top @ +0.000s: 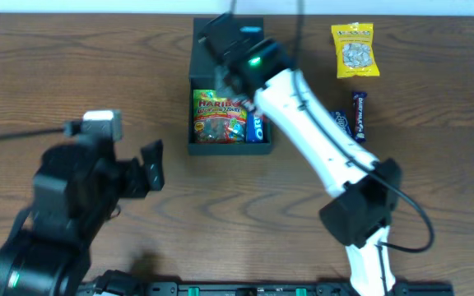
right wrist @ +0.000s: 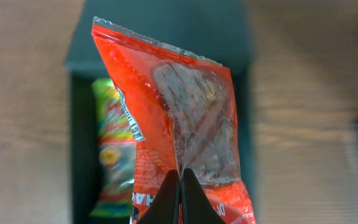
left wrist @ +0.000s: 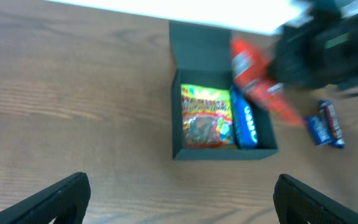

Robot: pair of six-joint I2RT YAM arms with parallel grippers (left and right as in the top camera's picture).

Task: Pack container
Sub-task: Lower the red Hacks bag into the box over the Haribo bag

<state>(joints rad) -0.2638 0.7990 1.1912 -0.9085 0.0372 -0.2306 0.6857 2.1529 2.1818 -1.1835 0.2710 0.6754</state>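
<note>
Right tool: fingers pressed together, clamped on one end of a red packet.
Red packet: tilted above the container, over its right half; cannot tell whether it touches.
Container: open on the surface, flap lid at its far side.
Inside container: gummy bag on the left, blue packet on edge against the right wall.
Left tool: fingers wide apart, holding nothing; near-left of the container, well apart from it.
Right of container: yellow packet level with the lid, dark bar nearer, both flat on the surface.
</note>
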